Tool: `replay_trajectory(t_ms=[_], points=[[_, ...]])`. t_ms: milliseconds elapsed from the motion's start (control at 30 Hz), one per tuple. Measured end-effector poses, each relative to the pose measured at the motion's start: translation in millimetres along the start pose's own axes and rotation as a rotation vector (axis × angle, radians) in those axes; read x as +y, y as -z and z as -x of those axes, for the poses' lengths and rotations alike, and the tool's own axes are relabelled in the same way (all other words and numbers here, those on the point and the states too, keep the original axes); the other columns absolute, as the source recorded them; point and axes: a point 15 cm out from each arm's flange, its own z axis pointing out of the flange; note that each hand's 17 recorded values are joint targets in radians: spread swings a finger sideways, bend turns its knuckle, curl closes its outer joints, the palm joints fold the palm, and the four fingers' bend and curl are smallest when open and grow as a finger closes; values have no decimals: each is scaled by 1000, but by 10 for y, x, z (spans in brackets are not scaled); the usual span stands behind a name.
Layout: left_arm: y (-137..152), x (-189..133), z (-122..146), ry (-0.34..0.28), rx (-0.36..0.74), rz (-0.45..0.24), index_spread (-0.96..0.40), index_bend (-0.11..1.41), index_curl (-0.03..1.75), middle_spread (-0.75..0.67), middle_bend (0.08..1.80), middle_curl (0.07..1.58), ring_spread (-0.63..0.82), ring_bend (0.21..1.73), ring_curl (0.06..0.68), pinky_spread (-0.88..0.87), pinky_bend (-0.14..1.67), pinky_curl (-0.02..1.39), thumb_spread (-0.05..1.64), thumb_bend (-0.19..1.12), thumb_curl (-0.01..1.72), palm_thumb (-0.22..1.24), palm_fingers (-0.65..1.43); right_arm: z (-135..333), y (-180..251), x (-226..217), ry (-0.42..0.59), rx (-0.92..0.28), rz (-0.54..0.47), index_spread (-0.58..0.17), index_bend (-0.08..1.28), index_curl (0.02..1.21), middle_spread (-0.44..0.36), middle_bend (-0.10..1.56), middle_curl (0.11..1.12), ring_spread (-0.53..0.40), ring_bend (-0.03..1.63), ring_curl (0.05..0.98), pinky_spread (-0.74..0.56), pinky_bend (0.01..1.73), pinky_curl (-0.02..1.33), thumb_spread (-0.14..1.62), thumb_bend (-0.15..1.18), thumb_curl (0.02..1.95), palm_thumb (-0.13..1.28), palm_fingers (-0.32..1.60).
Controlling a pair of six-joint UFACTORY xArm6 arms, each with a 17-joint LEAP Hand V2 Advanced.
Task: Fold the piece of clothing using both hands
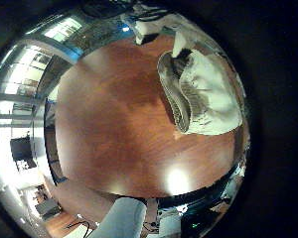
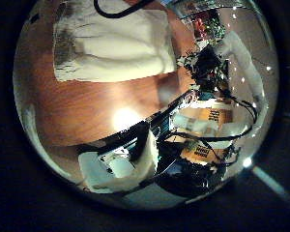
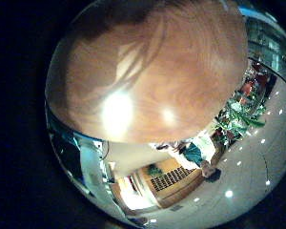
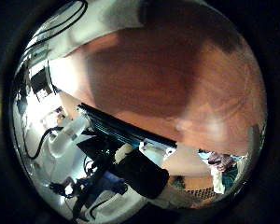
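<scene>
Clothing (image 2: 111, 43) (bunched, pale) lies on the wooden table (image 1: 119, 119); hands' finger state can't be told.

**Desk surface and what lies on it**

Desk (image 1: 129, 119): polished wood top, reddish-brown, with bright glare spots from the lights above. Its rounded edge shows in both left palm views.

On the desk: one pale, cream-coloured garment (image 1: 201, 91), lying bunched and partly folded over on itself, with a gathered or ribbed hem along one side. It sits near one edge of the desk, flat on the wood. In the left thumb side view the same garment (image 2: 111, 43) spreads wide across the top.

The right little finger side view shows bare wood only (image 3: 148, 72), (image 4: 168, 79), with nothing lying on that part.
</scene>
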Motion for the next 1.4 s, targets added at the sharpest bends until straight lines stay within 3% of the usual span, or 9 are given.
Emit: replay_trajectory(t_ms=[333,833,1133,1400], points=[[-111,118,-25,-21,-8,45,-63,183,368,356,169,231,510,545,236,570,326,350,1146,-20,302,216,2,-377,185,265,-72,-29,-76,-394,157,303,-118,246,356,94,378,247,345,257,300,1362,-8,229,283,225],[-184,154,8,-19,-6,64,-63,183,367,356,169,238,510,549,231,567,337,335,1154,-20,302,213,2,612,746,-189,122,78,-171,-400,144,260,-91,186,345,143,379,256,352,362,330,1347,-13,228,280,96],[-184,153,5,-20,-5,64,-63,183,368,351,169,239,510,551,228,566,342,329,1155,-20,304,212,2,982,524,-668,148,97,-86,-400,157,262,-81,195,345,155,367,256,352,369,327,1335,-18,215,229,67],[-169,150,46,-20,-6,61,-63,183,368,349,170,240,509,553,227,565,346,326,1156,-20,305,212,1,1018,115,-780,149,98,22,-410,169,273,-75,193,346,169,338,252,351,346,319,1326,-16,211,184,66]])
